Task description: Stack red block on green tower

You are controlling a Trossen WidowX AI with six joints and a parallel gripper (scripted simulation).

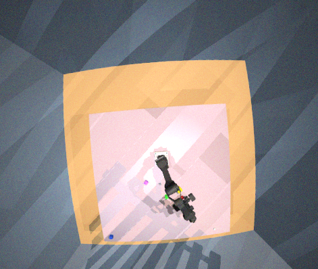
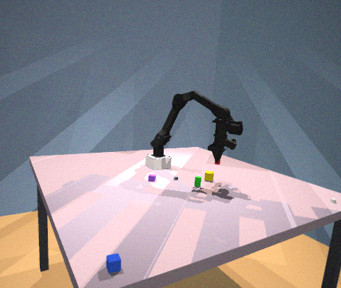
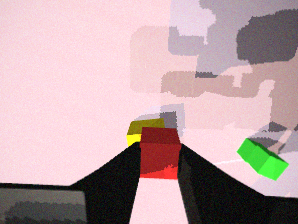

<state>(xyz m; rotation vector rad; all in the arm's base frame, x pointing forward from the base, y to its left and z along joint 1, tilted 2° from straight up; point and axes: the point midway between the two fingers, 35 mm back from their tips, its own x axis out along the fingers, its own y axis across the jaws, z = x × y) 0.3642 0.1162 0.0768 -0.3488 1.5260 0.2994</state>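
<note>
Pale pink desk (image 2: 87, 202) on dark legs, crossed by grey shadow bands, over an orange floor (image 1: 81, 101). Near the desk's middle: yellow cube (image 2: 208, 176), purple cube (image 2: 152, 177) well to its left, tiny dark grey cube (image 2: 176, 178) between them. Alone at the near left corner, blue cube (image 2: 113, 263). Far off at the right edge, small white cube (image 2: 333, 200). All five resting flat, apart from one another. Blue-grey walls behind, streaked with lighter bands.

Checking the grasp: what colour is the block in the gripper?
Red block, shown best in the wrist view.
</note>
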